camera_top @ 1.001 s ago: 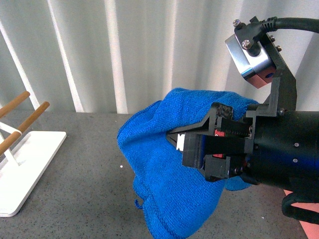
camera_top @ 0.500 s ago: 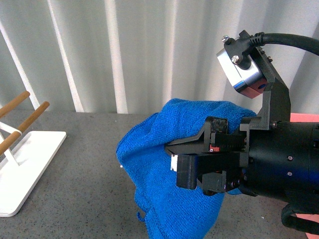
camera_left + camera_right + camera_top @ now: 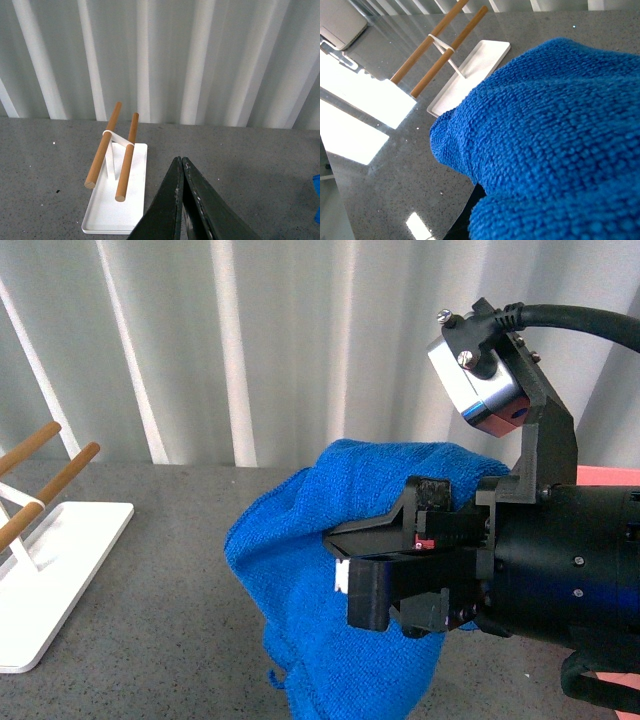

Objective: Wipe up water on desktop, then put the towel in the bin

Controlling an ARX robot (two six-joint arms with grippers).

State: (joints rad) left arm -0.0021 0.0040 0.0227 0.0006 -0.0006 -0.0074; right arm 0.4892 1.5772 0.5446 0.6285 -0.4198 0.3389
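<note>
Grey speckled table [image 3: 150, 640] lies below the right hand [image 3: 338, 558], which pinches the blue towel [image 3: 290, 610]; the cloth drapes around and under it. The left hand [image 3: 180, 161] is pressed together.

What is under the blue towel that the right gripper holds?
The towel hangs from the right gripper, and the speckled desktop shows below and around it. The desktop directly beneath the cloth is covered, so any water there cannot be seen.

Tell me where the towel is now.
In the front view the towel hangs mid-frame, clamped in the right tool, over the desktop, right of the white rack.
</note>
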